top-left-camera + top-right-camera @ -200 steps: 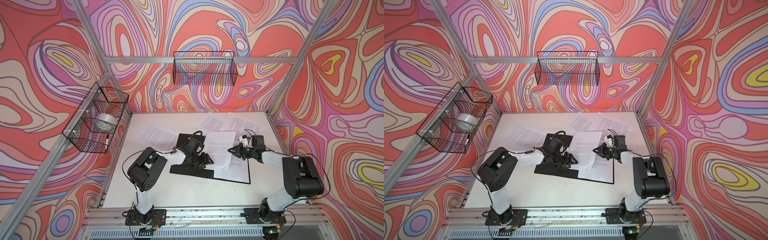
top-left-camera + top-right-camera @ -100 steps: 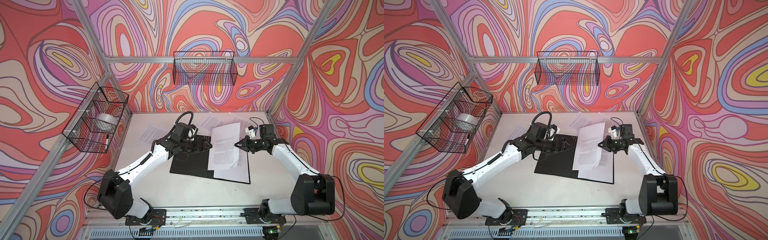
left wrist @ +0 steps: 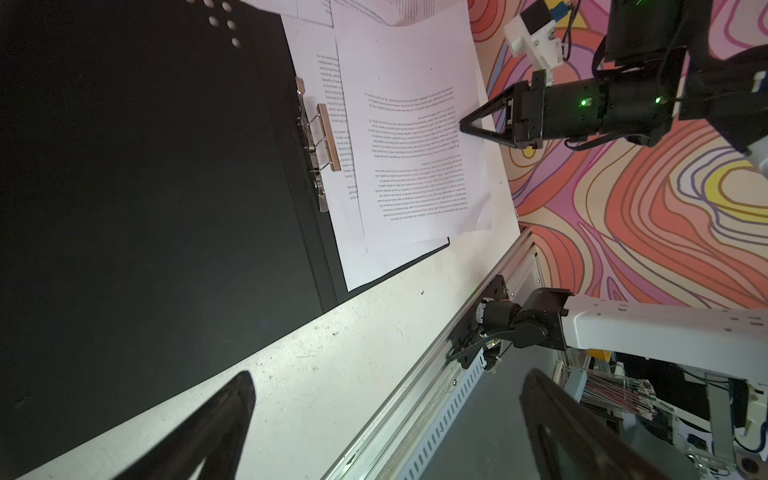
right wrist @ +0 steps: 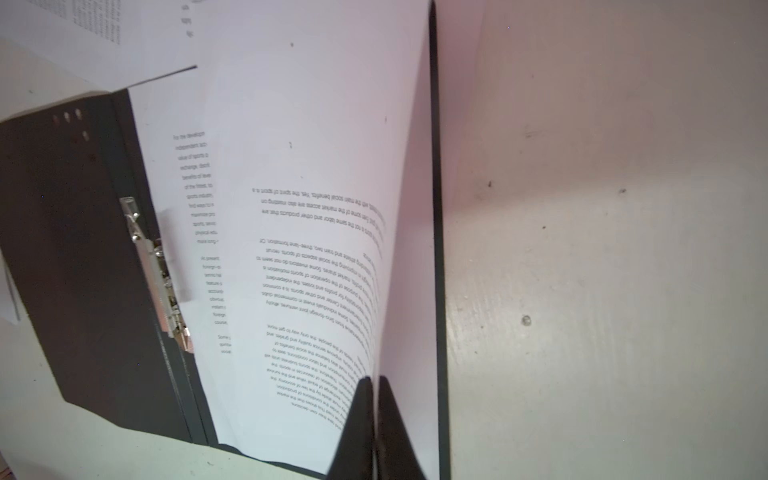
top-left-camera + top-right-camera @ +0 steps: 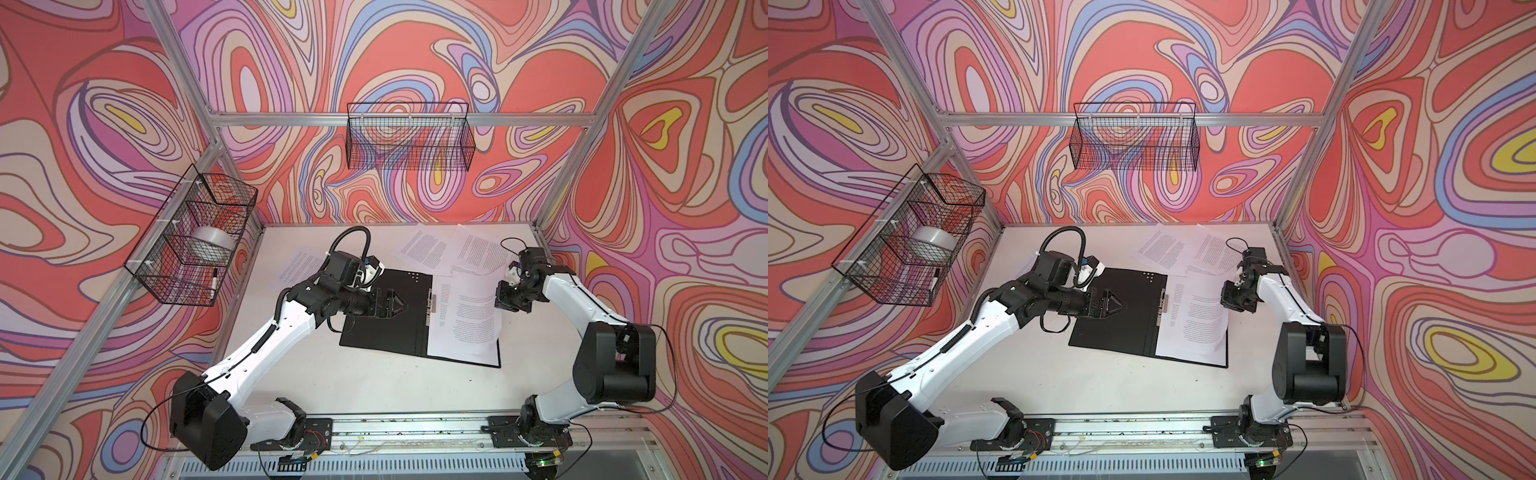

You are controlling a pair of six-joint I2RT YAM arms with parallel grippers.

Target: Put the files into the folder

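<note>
The white desk (image 5: 374,390) carries everything, with the left arm (image 5: 266,345) reaching in from the front and the right arm (image 5: 582,299) bent in from the opposite side. The folder (image 5: 382,332) lies open in the middle of the desk, black inside up, its left half bare and its right half covered by paper. A wire basket (image 5: 409,137) hangs on the back wall and a second basket (image 5: 166,266) on the side wall holds a roll of tape (image 5: 210,245). The files (image 5: 465,336) are scattered: a bottom sheet (image 3: 374,262) lies flat on the folder's right half, a top sheet (image 3: 415,124) rests over it with its outer edge lifted and curled, two loose sheets (image 5: 424,249) lie overlapping on the desk behind the folder, and one more sheet (image 5: 299,264) lies behind the left arm. The metal clip (image 3: 316,141) sits along the spine, beside the bottom sheet's inner edge. The right fingers (image 3: 467,124) are pinched together on the top sheet's raised outer edge. The left fingers (image 5: 395,305) stand wide apart over the folder's bare half, holding nothing
</note>
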